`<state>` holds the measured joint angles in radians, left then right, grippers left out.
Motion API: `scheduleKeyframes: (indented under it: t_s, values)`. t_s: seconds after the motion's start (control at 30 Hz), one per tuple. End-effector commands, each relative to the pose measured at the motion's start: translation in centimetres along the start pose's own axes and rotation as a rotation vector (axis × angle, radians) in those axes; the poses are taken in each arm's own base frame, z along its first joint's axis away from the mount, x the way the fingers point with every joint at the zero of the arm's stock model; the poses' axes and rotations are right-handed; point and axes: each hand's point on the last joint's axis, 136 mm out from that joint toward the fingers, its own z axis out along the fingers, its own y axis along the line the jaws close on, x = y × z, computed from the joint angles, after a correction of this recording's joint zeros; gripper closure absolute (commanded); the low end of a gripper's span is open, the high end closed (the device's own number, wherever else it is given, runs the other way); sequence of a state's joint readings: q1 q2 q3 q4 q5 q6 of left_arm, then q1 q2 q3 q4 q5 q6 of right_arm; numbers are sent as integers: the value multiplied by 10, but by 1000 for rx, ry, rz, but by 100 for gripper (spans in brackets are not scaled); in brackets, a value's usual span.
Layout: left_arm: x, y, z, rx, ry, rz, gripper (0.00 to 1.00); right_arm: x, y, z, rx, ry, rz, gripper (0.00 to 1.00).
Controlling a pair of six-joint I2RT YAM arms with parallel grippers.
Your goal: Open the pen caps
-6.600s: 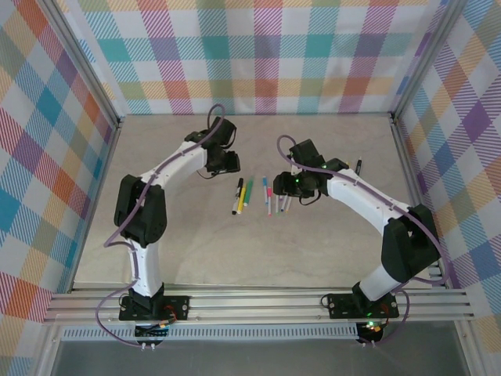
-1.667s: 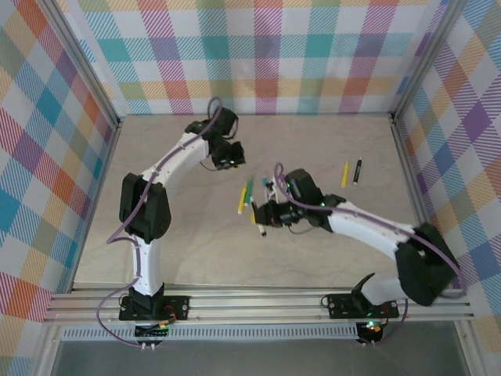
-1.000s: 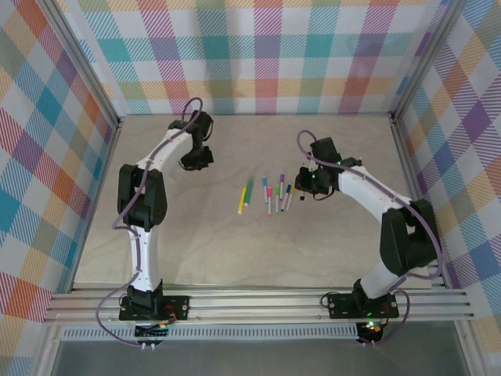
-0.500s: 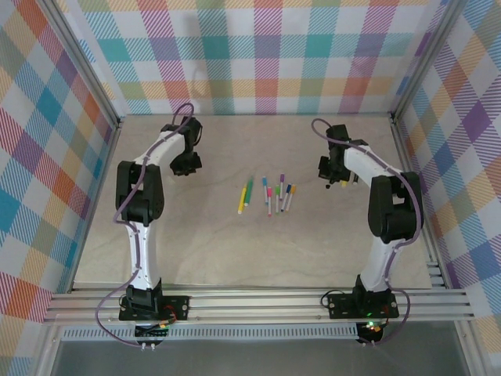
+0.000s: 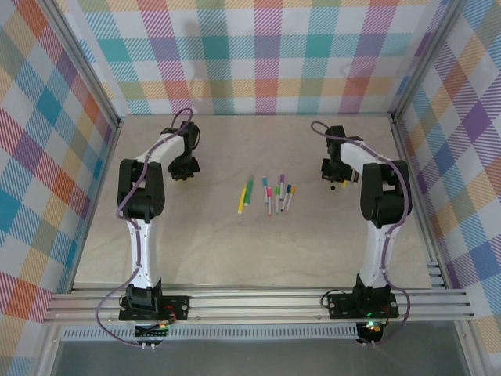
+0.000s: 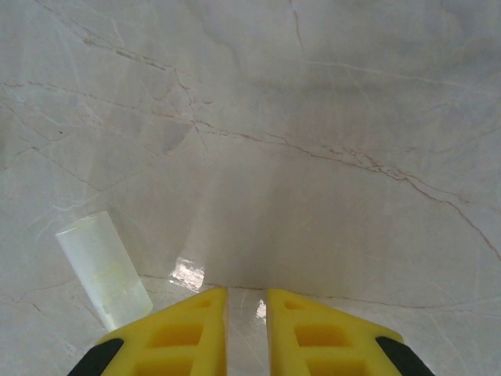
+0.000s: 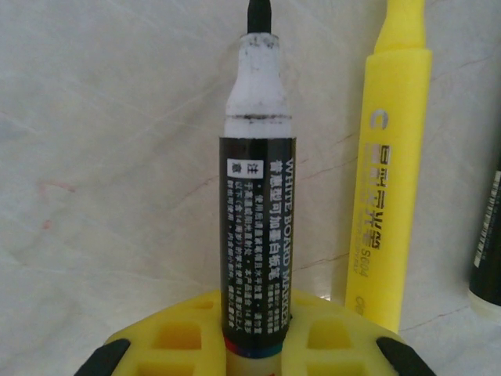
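Note:
My right gripper [image 5: 332, 177] [image 7: 254, 301] is shut on a black whiteboard marker [image 7: 256, 196], whose bare tip points away from the fingers. Beside it on the table lie a yellow highlighter [image 7: 391, 172] and, at the frame's right edge, another black pen [image 7: 489, 258]. My left gripper [image 5: 185, 168] [image 6: 246, 296] hovers low over the table at the back left, its yellow fingers [image 6: 188, 329] drawn together to a thin gap with a pen cap between them. A translucent pale pen cap [image 6: 106, 270] lies just to its left. A yellow pen [image 5: 242, 203], a green pen [image 5: 249, 189] and several slim pens [image 5: 276, 196] lie mid-table.
The marble-look table [image 5: 235, 258] is fenced by plaid walls [image 5: 47, 157] on three sides. A metal rail [image 5: 258, 301] holding both arm bases runs along the near edge. Both arms reach to the back corners, away from the middle row of pens.
Over the last second my right gripper carried the black marker to the back right. My left gripper drifted left and down toward the table. The row of pens has not moved.

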<state>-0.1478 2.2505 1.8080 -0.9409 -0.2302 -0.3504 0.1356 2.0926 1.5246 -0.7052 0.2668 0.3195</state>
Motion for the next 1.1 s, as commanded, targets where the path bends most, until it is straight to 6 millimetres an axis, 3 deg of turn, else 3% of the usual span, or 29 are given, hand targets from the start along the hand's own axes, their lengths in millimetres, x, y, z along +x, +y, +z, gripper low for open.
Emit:
scheduleKeyframes:
  t_s: [0.0, 0.17, 0.23, 0.4, 0.67, 0.83, 1.0, 1.07]
  values:
    - [-2, 10, 3, -32, 0, 3, 97, -3, -8, -3, 30, 9, -10, 92]
    - [-1, 10, 4, -36, 7, 14, 94, -1, -10, 0, 43, 23, -13, 81]
    - [-1, 11, 3, -39, 7, 16, 88, 0, -9, 0, 43, 26, -15, 77]
    - [-3, 11, -1, -39, 1, 21, 74, 0, -11, -2, 50, 31, -14, 72]
    - [-10, 12, -15, -29, -30, 18, 66, -1, -12, -8, 55, 27, -8, 66]
    - [-21, 14, -49, -15, -121, -7, 64, -11, -8, -35, 7, -34, 11, 66]
    - [-32, 9, -110, 60, -278, -40, 61, -16, 4, -75, -76, -113, 20, 65]
    - [-34, 3, -137, 140, -350, -65, 53, -15, 10, -89, -104, -147, 12, 65]
